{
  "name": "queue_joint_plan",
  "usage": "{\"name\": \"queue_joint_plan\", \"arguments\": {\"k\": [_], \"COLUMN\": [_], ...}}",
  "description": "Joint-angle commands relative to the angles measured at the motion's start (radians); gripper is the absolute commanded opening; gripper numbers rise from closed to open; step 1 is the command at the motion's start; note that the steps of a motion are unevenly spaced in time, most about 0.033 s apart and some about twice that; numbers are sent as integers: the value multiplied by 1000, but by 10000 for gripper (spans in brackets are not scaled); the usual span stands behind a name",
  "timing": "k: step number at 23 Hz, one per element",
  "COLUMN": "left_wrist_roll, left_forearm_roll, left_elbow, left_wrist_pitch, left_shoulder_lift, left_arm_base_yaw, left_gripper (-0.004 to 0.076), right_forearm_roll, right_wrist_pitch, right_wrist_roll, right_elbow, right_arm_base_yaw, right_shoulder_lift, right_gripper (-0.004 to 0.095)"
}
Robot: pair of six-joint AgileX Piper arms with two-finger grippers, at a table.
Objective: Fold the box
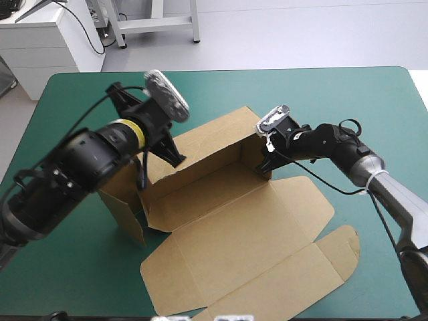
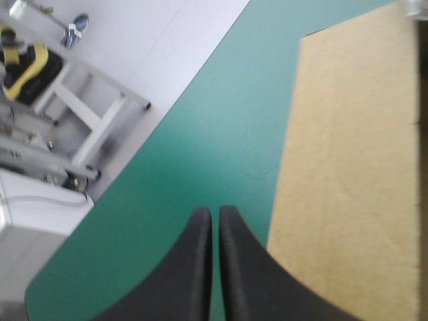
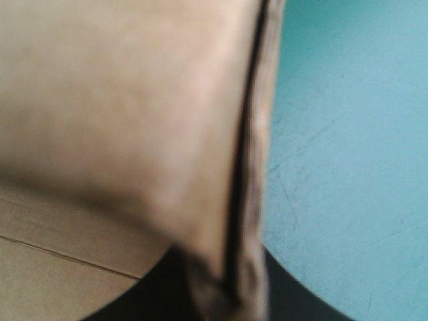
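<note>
While the box sits centred on the table, its lid lies flat toward 5 o'clock.
Right jaws pinch its 2 o'clock wall; left jaws are closed, empty, at 10 o'clock.

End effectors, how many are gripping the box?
1. The right end effector is shut on the box at its right wall; the left end effector is shut empty beside it.

There is one brown box of cut board, one table under a teal-green cover, and two robot grippers, a left gripper and a right gripper, each with two broad black curved fingers.
</note>
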Motion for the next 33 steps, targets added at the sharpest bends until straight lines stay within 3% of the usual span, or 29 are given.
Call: {"name": "queue_joint_plan", "arguments": {"k": [1,7,11,13,15,16,17,19,25,30,33], "left_wrist_roll": [8,8,-1,-1,1,1,1,1,1,1,1], "left_forearm_roll": [-136,-265,-281,-276,-263,-247,-244,-238,-230,-230,-230], "left_elbow": [-73,-77,-77,-77,-77,-77,-77,-77,-77,-77,-77], "left_wrist_pitch": [-21,4,53,111,151,158,158,161,159,161,163], "left_shoulder_lift": [-38,-67,-82,-82,-82,-84,-86,-90,-91,-91,-91], "left_arm_base_yaw": [180,407,488,488,488,488,488,488,488,488,488], "left_gripper": [18,18,18,10,8,8,8,8,8,8,8], "right_forearm_roll": [-21,-32,-43,-91,-238,-360,-397,-478,-479,-438,-389], "right_wrist_pitch": [-2,3,1,17,84,197,252,475,621,598,524], "right_wrist_roll": [11,27,49,133,291,408,443,504,527,541,571], "right_elbow": [-29,-29,-30,-41,-84,-140,-171,-280,-347,-347,-354], "right_arm_base_yaw": [3,3,3,1,1,1,1,1,1,-30,-69], "right_shoulder_lift": [-45,-45,-45,-55,-78,-90,-92,-92,-54,60,125], "right_gripper": [-19,-19,-19,-19,-19,-19,-19,-19,-20,-20,-20]}}
